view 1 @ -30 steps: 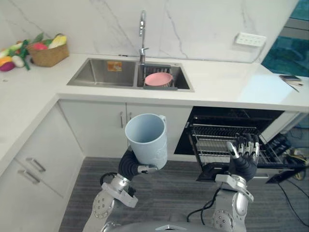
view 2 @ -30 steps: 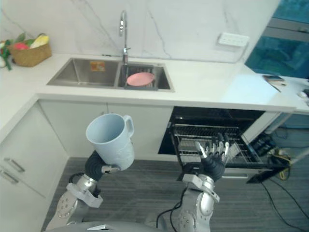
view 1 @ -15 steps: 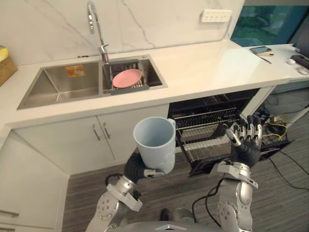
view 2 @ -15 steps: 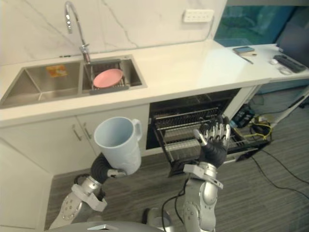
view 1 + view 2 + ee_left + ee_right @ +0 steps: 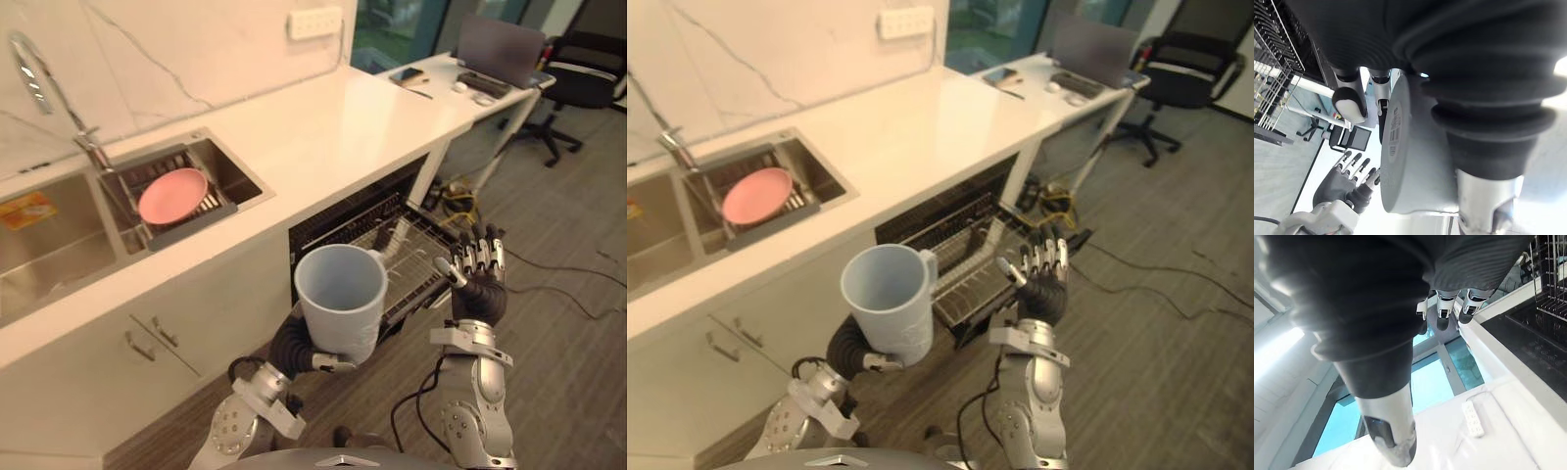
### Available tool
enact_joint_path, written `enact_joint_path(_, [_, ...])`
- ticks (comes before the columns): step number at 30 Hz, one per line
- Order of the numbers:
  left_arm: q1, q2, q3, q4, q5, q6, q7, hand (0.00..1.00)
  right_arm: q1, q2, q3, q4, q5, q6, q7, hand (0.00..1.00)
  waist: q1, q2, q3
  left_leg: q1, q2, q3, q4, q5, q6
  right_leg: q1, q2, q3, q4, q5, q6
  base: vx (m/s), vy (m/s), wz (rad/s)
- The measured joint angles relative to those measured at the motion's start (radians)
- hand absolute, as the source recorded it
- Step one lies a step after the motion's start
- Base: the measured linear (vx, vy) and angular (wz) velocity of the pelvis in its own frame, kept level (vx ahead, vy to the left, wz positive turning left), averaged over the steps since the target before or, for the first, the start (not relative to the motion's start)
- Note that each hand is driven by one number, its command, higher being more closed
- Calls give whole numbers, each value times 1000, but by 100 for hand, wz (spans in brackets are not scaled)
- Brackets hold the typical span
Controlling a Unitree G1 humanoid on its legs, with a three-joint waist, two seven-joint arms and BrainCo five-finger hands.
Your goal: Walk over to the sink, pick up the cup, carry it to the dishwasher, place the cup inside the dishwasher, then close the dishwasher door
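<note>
White stone tabletop runs along the wall, with the sink set into it and a pink plate lying on a rack in the sink's right basin. Below the tabletop the dishwasher stands open, its wire rack drawn out toward the floor.

Status of the hands:
- The left hand is clenched round the lower part of the pale blue cup and holds it upright, mouth up, in the air in front of the dishwasher opening.
- The right hand is raised beside the rack, fingers straight and spread, holding nothing.

Change since the earlier pictures: the whole view has swung to the robot's right, which is a camera move and not a move of the fixtures. The sink has slid to the left edge and the dishwasher now sits near the centre. A desk with a laptop and an office chair have come into sight. Cup and hands keep the same pose relative to the body.

Assessment: pickup is complete and the carry is nearly done. Lowering the cup into the rack and shutting the door remain.
</note>
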Motion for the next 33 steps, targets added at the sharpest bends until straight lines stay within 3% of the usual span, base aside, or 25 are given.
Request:
enact_joint_path(1, [-12, 0, 3, 1, 0, 0, 5, 100, 1, 12, -5, 0, 0, 8, 1, 0, 2, -15, 8, 15, -6, 23, -6, -8, 9, -25, -10, -16, 55, -18, 5, 113, 125, -49])
enact_joint_path(3, [-16, 3, 20, 3, 9, 0, 24, 100, -6, 38, -6, 6, 0, 9, 26, 0, 13, -18, 16, 67, 0, 79, -57, -5, 19, -98, -21, -103, 193, -40, 18, 96, 98, -77])
enact_joint_path(5, [-20, 6, 40, 8, 41, 1, 60, 100, -41, 41, -3, 50, 0, 14, 71, 0, 14, -13, 21, 120, 4, 135, -98, 2, 23, -134, -99, -290, 304, -78, -26, 58, 88, -74])
enact_joint_path(8, [-59, 8, 95, 8, 51, 11, 104, 100, -79, 41, 11, 88, 0, 25, 123, 0, 18, -5, 16, 93, 54, 166, -103, -4, 5, -164, -172, -379, 263, -82, -43, 46, -6, -39])
enact_joint_path(10, [-77, 18, 144, 9, 51, 11, 125, 100, -100, 43, 14, 89, 0, 25, 142, 0, 31, -8, 15, 55, 91, 173, -81, -9, -23, -160, -189, -373, 189, -27, -44, 74, -156, -27])
enact_joint_path(12, [-79, 42, 193, 9, 48, 13, 136, 100, -126, 46, 14, 90, 0, 25, 153, 0, 35, -37, 1, 21, 104, 171, -51, -24, -58, -112, -210, -345, 108, 141, -25, 72, -291, -9])
enact_joint_path(13, [-80, 42, 206, 10, 48, 18, 136, 100, -139, 43, 15, 93, -1, 26, 154, 0, 37, -38, -2, 9, 114, 161, -45, -30, -77, -87, -201, -341, 58, 128, 18, 62, -316, -3])
enact_joint_path(17, [-90, -8, 207, 6, 53, 20, 143, 100, -174, -4, 52, 113, -31, 49, 153, 0, 52, -5, -16, -4, 165, 162, -89, 3, -133, -45, -134, -379, -91, 129, 22, 63, -244, -5])
enact_joint_path(19, [-91, -31, 211, 5, 62, 20, 164, 100, -173, -10, 65, 113, -31, 72, 153, 0, 55, -4, -17, 23, 176, 161, -113, 16, -145, -11, -119, -385, -118, 129, 22, 20, -143, 0])
enact_joint_path(24, [-79, -45, 276, -4, 88, 17, 228, 100, -175, -7, 93, 111, -30, 101, 168, 0, 63, -2, -21, 40, 169, 150, -146, 38, -146, 24, -120, -406, -149, 126, 36, -46, -47, 10])
enact_joint_path(27, [-68, -46, 300, -3, 161, 18, 305, 100, -175, -7, 93, 105, -16, 118, 187, 0, 66, -4, -22, 25, 148, 125, -173, 67, -144, 28, -134, -433, -165, 116, 69, -64, -25, 30])
enact_joint_path(33, [-68, -65, 305, -3, 357, 35, 442, 100, -178, -4, 159, 27, 10, 134, 229, 0, 62, 4, -39, 55, 135, 103, -268, 137, -143, 38, -135, -460, -168, 120, 74, -49, -26, 16])
